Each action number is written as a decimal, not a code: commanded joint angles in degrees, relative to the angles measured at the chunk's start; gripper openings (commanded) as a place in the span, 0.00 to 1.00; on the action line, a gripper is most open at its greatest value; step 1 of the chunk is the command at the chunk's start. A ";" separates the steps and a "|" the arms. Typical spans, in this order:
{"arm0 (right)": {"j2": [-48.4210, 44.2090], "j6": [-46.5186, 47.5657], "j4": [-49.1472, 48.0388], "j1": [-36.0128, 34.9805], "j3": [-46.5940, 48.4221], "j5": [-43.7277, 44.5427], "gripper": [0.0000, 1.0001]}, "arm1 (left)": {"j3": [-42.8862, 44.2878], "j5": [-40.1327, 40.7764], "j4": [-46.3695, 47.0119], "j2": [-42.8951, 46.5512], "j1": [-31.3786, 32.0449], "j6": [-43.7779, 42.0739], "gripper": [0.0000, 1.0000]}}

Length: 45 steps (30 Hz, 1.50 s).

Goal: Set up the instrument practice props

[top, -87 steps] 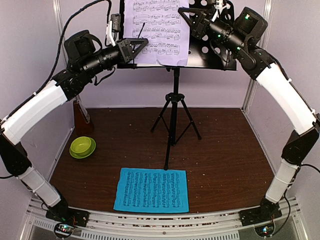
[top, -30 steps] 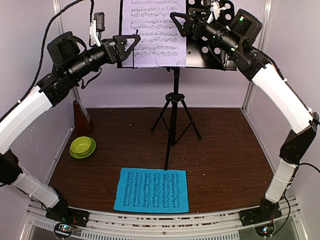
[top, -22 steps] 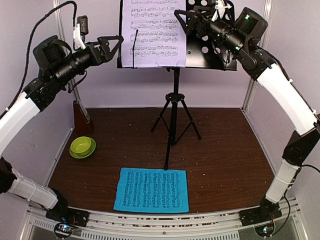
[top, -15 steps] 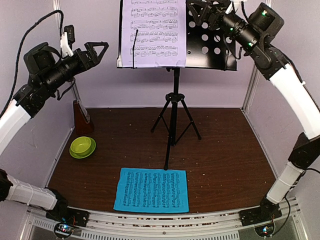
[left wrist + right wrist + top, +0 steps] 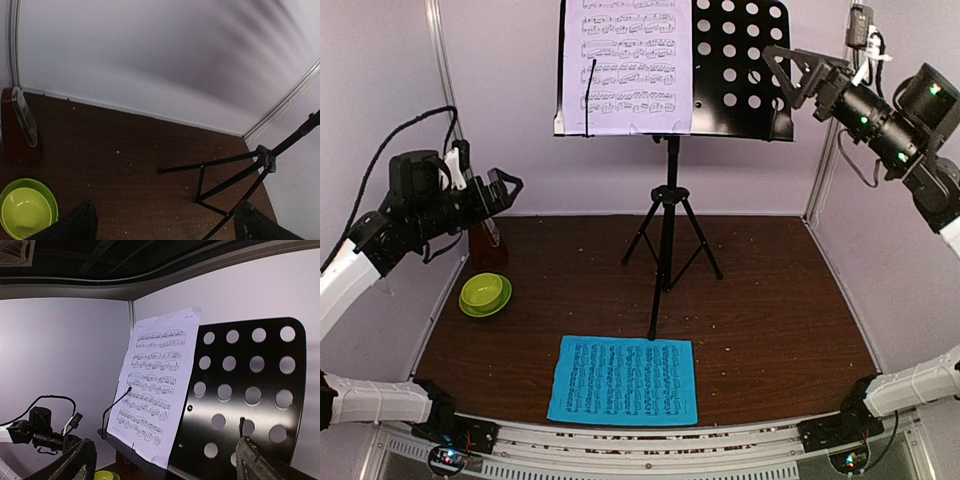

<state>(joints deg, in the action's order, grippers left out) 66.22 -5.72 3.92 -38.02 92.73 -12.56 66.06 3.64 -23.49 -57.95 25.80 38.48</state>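
Observation:
The black perforated music stand (image 5: 740,70) rises on its tripod (image 5: 667,240) at the back centre. A white music sheet (image 5: 627,65) rests upright on the left half of the desk, with a thin wire arm across it. The cyan music sheet (image 5: 623,380) lies flat near the front edge. The brown metronome (image 5: 486,238) stands by the left wall, partly hidden behind my left gripper (image 5: 510,190), which is open and empty. My right gripper (image 5: 778,68) hovers open just right of the stand's desk (image 5: 250,390), holding nothing. The white sheet (image 5: 157,385) shows in the right wrist view.
A lime-green bowl (image 5: 485,293) sits near the left wall, in front of the metronome (image 5: 17,125); it also shows in the left wrist view as the bowl (image 5: 25,210). The tripod legs (image 5: 235,170) spread over the brown floor. Walls close in on three sides.
Both arms have drawn away from the stand: the left dropped down and left toward the metronome, the right swung out to the right. The white sheet stays on the desk.

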 commanded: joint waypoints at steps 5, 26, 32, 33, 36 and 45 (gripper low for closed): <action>-18.52 -10.11 16.35 -0.38 -19.80 3.60 0.93 | -12.31 -5.78 -3.32 4.35 -0.43 1.83 0.98; -12.12 -26.31 8.81 -0.38 -55.51 -10.37 0.80 | -23.01 -9.63 0.46 2.17 2.53 1.57 0.98; -3.45 -28.51 1.21 -0.39 -58.27 -13.34 0.71 | -22.38 -10.58 2.62 -1.83 3.02 0.99 0.98; -1.94 -28.74 -0.27 -0.38 -58.23 -14.03 0.70 | -22.04 -10.71 2.79 -2.65 3.10 0.65 0.98; 4.32 -28.61 -1.82 -0.39 -56.94 -17.03 0.67 | -21.07 -10.98 3.39 -4.92 3.21 -0.15 0.98; 18.44 -26.76 -3.26 -0.39 -51.21 -23.87 0.57 | -17.37 -12.73 4.77 -11.04 3.27 -2.01 0.98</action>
<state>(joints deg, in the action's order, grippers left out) 81.41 -33.19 3.46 -38.04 38.57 -32.25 45.74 -7.77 -22.22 -67.79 28.73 38.48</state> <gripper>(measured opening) 0.578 0.978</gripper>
